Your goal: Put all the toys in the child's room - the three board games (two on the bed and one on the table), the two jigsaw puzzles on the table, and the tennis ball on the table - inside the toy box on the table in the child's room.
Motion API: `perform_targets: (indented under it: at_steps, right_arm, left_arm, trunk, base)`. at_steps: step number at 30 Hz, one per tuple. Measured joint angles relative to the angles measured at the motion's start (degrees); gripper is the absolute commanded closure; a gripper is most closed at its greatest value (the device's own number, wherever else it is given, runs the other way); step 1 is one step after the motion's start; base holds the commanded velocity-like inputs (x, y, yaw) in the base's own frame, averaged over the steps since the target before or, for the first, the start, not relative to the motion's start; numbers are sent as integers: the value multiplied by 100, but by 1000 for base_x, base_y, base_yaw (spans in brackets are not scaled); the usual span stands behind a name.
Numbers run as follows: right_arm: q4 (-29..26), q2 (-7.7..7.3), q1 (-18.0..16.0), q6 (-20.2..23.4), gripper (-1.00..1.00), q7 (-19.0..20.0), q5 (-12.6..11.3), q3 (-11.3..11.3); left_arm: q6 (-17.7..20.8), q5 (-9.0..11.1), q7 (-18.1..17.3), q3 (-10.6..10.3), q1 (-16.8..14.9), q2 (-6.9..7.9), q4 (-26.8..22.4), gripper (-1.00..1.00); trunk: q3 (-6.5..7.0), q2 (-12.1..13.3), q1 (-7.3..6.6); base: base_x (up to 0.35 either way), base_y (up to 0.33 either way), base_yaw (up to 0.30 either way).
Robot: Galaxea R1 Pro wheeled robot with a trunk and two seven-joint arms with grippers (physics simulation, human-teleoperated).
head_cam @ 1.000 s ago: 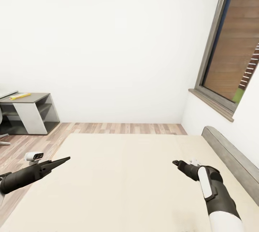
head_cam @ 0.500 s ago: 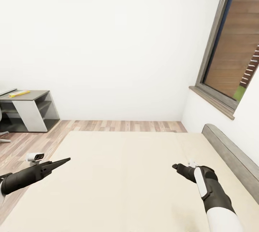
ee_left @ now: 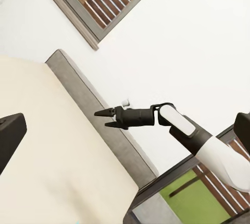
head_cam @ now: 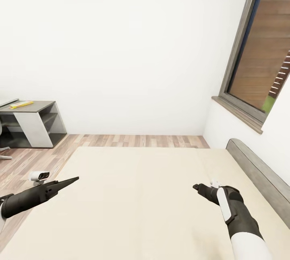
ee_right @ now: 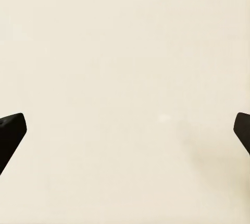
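Observation:
The bed [head_cam: 141,195] spreads out below me, its beige mattress bare, with the grey headboard [head_cam: 257,175] along the right. My left gripper [head_cam: 75,179] hovers over the bed's left edge and my right gripper [head_cam: 196,187] over its right half. Both are open with nothing between their fingers. In the left wrist view the right gripper [ee_left: 104,119] shows in front of the headboard. Bare mattress [ee_right: 125,52] lies under the right gripper. At the far left stands the table's dark grey wing [head_cam: 36,109] with a thin flat yellow sheet [head_cam: 22,105] on it. The board games, tennis ball and toy box are out of view.
A strip of wood floor [head_cam: 137,142] runs between the bed's foot and the white wall. A grey-framed window [head_cam: 262,50] sits in the right wall above the headboard. A chair leg [head_cam: 3,156] shows at the left edge.
A second ago the camera shifted a little, so the whole picture moved. The right forearm turned slightly. Over the last half second nothing has moved.

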Motion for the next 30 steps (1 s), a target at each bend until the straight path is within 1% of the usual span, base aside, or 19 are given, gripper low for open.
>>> perform_targets:
  at_steps: [13, 20, 30]
  right_arm:
    - [-4, 11, -3, 0, -100, 0, 1, 0]
    - [-4, 19, 0, 0, -100, 0, 3, 0]
    - [-4, 22, -3, 0, -100, 0, 1, 0]
  left_arm:
    - [0, 2, 1, -1, 0, 0, 0, -100]
    - [0, 2, 0, -1, 0, 0, 1, -100]
    - [0, 4, 1, -1, 0, 0, 0, -100]
  trunk:
    - [0, 0, 0]
    - [0, -1, 1]
    - [0, 0, 0]
  base:
    - [-1, 0, 0]
    - [-84, 0, 0]
    - [-11, 0, 0]
